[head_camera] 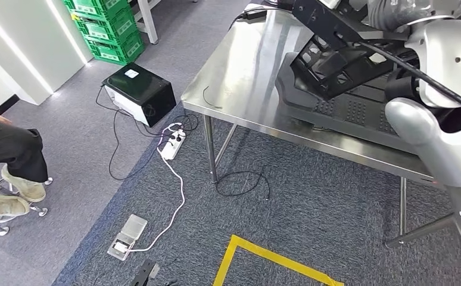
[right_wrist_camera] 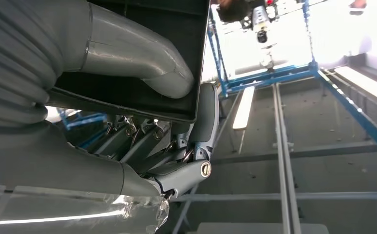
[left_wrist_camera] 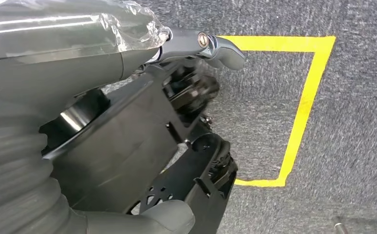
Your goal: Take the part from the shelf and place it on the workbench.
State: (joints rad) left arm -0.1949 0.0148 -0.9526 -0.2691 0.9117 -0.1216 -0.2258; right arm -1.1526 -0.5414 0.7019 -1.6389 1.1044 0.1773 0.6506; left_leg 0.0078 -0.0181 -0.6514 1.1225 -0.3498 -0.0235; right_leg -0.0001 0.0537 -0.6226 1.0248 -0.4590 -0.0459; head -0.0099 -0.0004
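**A:** ok so where's the part right now? looks like the black plastic part (head_camera: 335,56) is up over the steel desk (head_camera: 246,83), tilted, and there's another big black moulded piece (head_camera: 347,110) lying flat on the desk under it

**B:** yeah, it's held at both ends. In the left wrist view the left hand (left_wrist_camera: 128,122) is wrapped on the part (left_wrist_camera: 128,146), grey thumb (left_wrist_camera: 167,219) pressed on one face and a finger (left_wrist_camera: 216,46) hooked over the far edge. Grey carpet (left_wrist_camera: 352,97) and a yellow tape outline (left_wrist_camera: 308,97) behind it

**A:** and the right one?

**B:** right hand (right_wrist_camera: 177,131) is clamped on a flat black panel of the part (right_wrist_camera: 142,58). Thumb (right_wrist_camera: 147,63) lies across the panel, fingers (right_wrist_camera: 206,122) curl round its edge from the other side. That camera looks up at the ceiling, blue racking (right_wrist_camera: 274,78) in the glare

**A:** can't tell from the head view if the part actually touches the piece on the desk or just hangs above it

**B:** same. Floor stuff: black box (head_camera: 140,92), white power strip (head_camera: 173,143) with cables, green crates (head_camera: 106,27) at the back, and a person's legs (head_camera: 11,161) at the left edge
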